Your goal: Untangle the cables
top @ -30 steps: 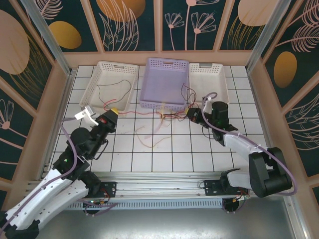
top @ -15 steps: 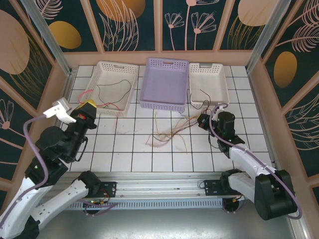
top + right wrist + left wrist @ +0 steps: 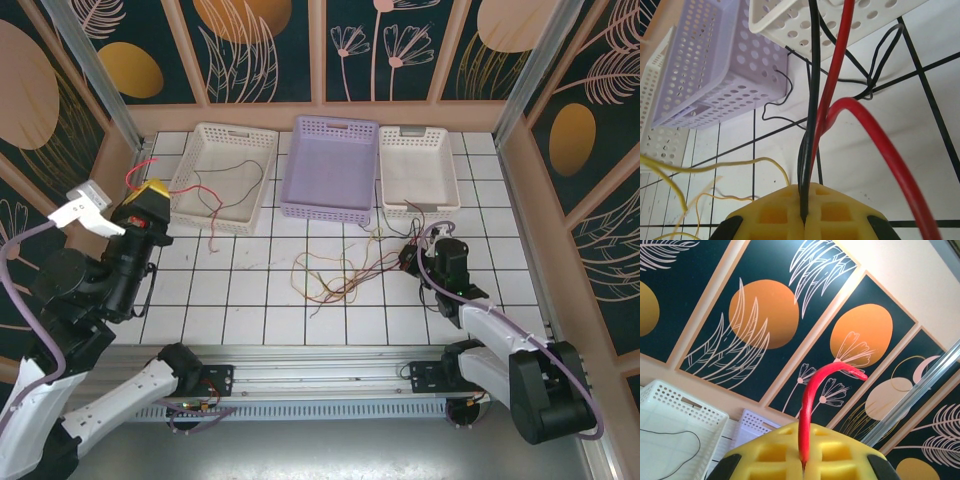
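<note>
cables (image 3: 330, 275) lying left-right between claws, knot seemingly nearer right | left gripper (image 3: 148, 197) raised far left, pinching red cable (image 3: 807, 405) | right gripper (image 3: 410, 256) low, pinching black cable (image 3: 813, 100) plus red

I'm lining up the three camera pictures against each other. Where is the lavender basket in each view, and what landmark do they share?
Top external: lavender basket at upper centre, between two white baskets.
Left wrist: lavender basket, a sliver at lower left, above the yellow pads.
Right wrist: lavender basket at upper left, seen from low down.
Shared landmark: the left white basket, beside it in every view.
</note>
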Available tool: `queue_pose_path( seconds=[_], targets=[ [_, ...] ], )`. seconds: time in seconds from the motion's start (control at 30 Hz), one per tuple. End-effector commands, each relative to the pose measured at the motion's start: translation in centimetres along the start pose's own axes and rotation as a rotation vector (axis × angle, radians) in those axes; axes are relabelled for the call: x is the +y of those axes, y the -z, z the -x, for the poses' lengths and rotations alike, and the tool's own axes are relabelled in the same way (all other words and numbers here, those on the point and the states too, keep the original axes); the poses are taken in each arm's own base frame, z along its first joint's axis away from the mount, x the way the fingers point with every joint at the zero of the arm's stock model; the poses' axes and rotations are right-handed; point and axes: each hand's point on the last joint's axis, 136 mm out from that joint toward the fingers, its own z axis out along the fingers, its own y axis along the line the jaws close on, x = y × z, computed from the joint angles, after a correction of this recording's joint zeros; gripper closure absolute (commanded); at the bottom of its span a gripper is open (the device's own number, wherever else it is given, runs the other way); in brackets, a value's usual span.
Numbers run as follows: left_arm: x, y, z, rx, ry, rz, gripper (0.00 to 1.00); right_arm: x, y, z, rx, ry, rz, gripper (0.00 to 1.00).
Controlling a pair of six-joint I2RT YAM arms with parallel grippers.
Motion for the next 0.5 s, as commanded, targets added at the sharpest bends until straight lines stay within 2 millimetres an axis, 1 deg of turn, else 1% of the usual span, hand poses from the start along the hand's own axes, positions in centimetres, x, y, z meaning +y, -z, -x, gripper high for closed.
queue_pose_path(
  seconds=[0.0, 0.13, 0.2, 0.3, 0.47],
  targets=[
    [-1.3, -0.9, 0.2, 0.008, -0.037, -0.028, 1.0, 1.8, 0.4, 0.6, -0.041, 0.038, 0.086, 1.0],
    [-2.5, -2.7, -0.5, 0.035, -0.058, -0.044, 1.0, 2.3, 0.5, 0.4, -0.05, 0.059, 0.109, 1.0],
    [-3.4, -3.9, -0.9, 0.052, -0.072, -0.054, 1.0, 2.6, 0.5, 0.2, -0.052, 0.071, 0.118, 1.0],
    [-4.8, -6.1, -1.9, 0.083, -0.1, -0.068, 1.0, 3.0, 0.5, 0.0, -0.054, 0.084, 0.133, 1.0],
    [-7.0, -9.8, -3.4, 0.112, -0.134, -0.093, 1.0, 3.0, 0.5, -0.5, -0.054, 0.096, 0.137, 1.0]
  ],
)
